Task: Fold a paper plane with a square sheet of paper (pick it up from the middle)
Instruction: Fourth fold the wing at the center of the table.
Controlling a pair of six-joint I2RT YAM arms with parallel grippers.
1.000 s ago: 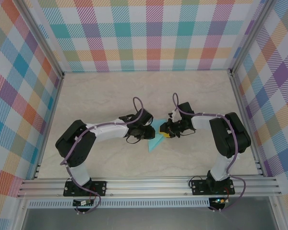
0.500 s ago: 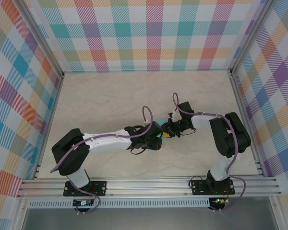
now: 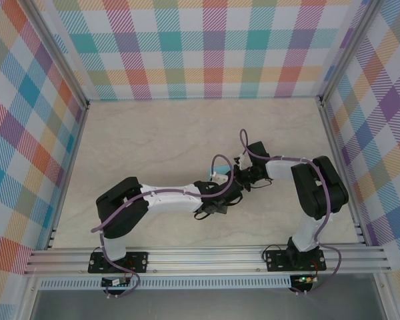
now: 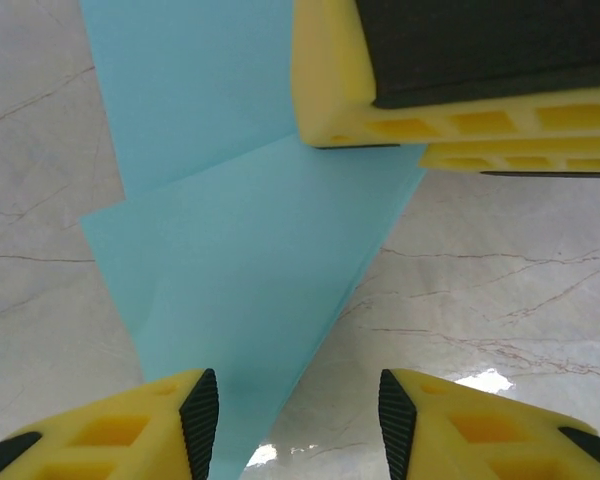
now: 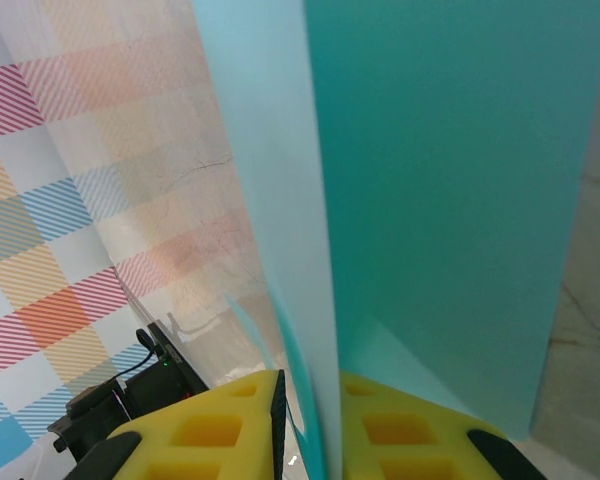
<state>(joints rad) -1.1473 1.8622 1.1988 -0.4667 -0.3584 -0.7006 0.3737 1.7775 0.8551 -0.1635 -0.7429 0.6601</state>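
Plaid walls [image 3: 213, 47] ring the marbled beige table [image 3: 140, 133], where the left gripper [image 4: 298, 420], fingers apart, has slid rightward over the square sheet of paper [image 4: 250, 270], whose edge the right gripper [image 5: 310, 400] still holds clamped just right of centre.

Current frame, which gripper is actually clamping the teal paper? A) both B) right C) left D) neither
B: in the right wrist view, the right gripper has its fingers closed on the teal paper. The left gripper is open over the sheet with its fingers well apart.
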